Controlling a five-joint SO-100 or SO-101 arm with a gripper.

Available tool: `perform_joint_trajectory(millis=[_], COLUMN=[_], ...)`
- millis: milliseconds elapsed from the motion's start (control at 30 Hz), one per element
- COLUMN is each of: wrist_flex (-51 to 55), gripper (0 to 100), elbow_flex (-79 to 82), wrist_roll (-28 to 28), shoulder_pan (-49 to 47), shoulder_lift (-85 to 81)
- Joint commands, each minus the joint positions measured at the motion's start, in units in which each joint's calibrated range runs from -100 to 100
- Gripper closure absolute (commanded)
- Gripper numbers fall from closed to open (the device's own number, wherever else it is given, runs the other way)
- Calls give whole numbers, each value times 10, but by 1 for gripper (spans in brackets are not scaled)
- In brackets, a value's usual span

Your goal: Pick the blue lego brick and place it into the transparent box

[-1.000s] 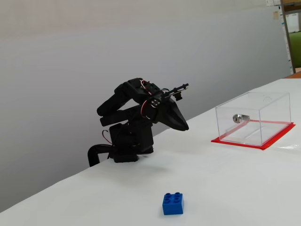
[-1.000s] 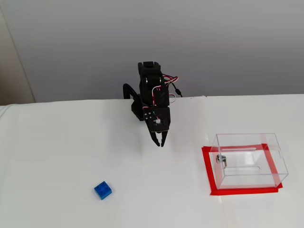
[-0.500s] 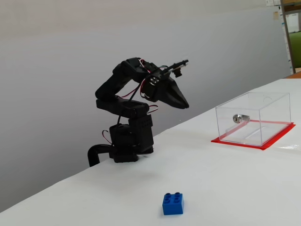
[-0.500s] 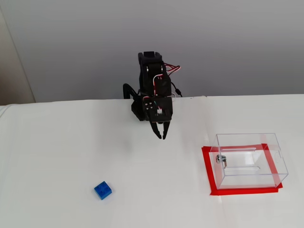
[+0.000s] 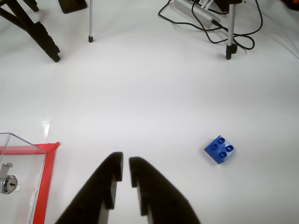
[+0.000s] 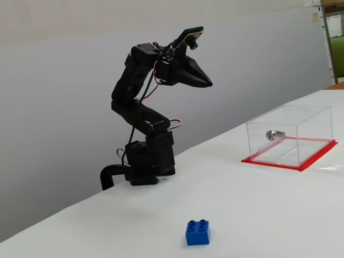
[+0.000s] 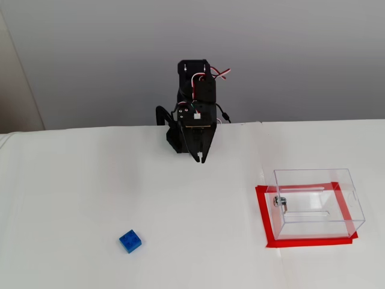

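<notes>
The blue lego brick (image 5: 220, 150) lies studs up on the white table, to the right of and a little beyond my gripper (image 5: 125, 161) in the wrist view. In both fixed views the brick (image 6: 198, 233) (image 7: 130, 241) sits alone near the front, far from the arm. My gripper (image 6: 208, 83) (image 7: 200, 159) is raised high above the table near the arm's base, its black fingers almost touching with nothing between them. The transparent box (image 6: 309, 137) (image 7: 313, 171) stands on a red mat at the right; in the wrist view its corner (image 5: 39, 182) shows at the lower left.
A silver lock cylinder (image 5: 8, 183) sits on the box wall. In the wrist view, black tripod legs (image 5: 32, 30), a thin silver stand leg (image 5: 90, 21) and a tangle of cables (image 5: 205, 18) line the far side. A grey wall backs the table behind the arm.
The arm has unfolded upward, lifting the gripper from low near the table to high above the base. Brick and box have not moved.
</notes>
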Motion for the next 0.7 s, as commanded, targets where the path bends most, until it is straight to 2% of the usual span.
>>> perform_joint_trajectory(millis=[0,467,667], wrist_flex=[1,0,-5], gripper=[99,98,98], elbow_flex=[-75,-271,-307], wrist_roll=[3,3,0], shoulder_pan=[15,167,246], shoulder_lift=[47,234,295])
